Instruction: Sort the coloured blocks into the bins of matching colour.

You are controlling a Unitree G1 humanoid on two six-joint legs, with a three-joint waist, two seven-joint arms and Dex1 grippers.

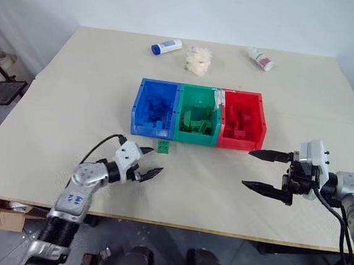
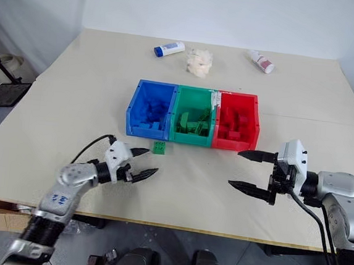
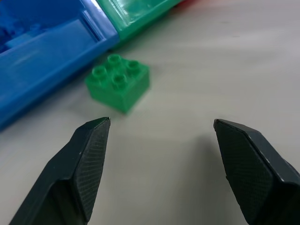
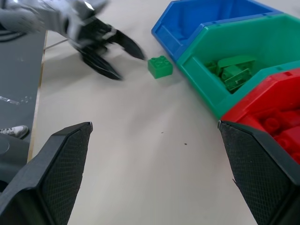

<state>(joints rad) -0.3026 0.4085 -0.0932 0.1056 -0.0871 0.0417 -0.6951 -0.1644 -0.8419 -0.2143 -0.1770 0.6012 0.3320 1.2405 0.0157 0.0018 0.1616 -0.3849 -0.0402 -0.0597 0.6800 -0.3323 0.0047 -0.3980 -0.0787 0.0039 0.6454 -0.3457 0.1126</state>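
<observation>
One green block (image 1: 163, 146) lies on the table just in front of the seam between the blue bin (image 1: 155, 108) and the green bin (image 1: 197, 116); the red bin (image 1: 242, 119) joins on the right. Each bin holds several blocks of its own colour. My left gripper (image 1: 148, 161) is open, low over the table, a short way in front of and left of the green block (image 3: 118, 86), with nothing between its fingers. My right gripper (image 1: 260, 171) stands open and empty in front of the red bin.
At the table's far side lie a white bottle with a blue cap (image 1: 166, 46), a whitish wad of tissue (image 1: 198, 60) and a white bottle with a reddish label (image 1: 259, 59). The table's front edge runs just below both grippers.
</observation>
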